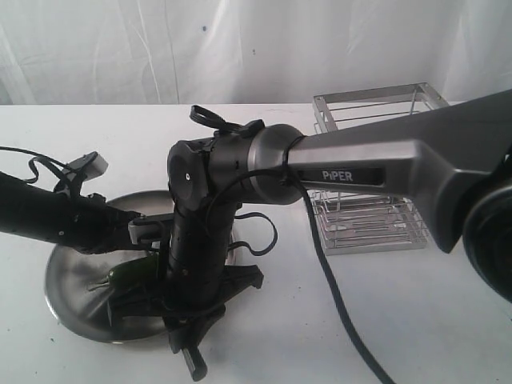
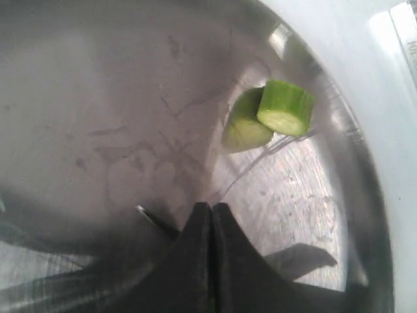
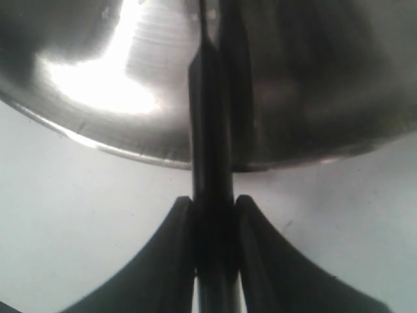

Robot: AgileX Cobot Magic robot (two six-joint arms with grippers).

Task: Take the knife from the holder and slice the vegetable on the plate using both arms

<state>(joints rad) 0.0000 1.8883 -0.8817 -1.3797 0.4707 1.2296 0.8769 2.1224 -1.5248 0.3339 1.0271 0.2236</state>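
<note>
Right gripper [image 3: 214, 222] clamped on knife [image 3: 210, 130] handle over plate [image 1: 68, 288], cut vegetable [image 2: 270, 116] on plate beyond closed left gripper [image 2: 212, 218], right arm [image 1: 360, 164] hiding holder [image 1: 372, 212] partly

Vegetable [image 1: 120, 278] mostly hidden behind right arm [image 1: 200, 240] in exterior view. Knife [image 3: 212, 195] blade tip blurred, handle end cut off by right wrist frame. Holder [image 1: 368, 220] partly blocked.
</note>
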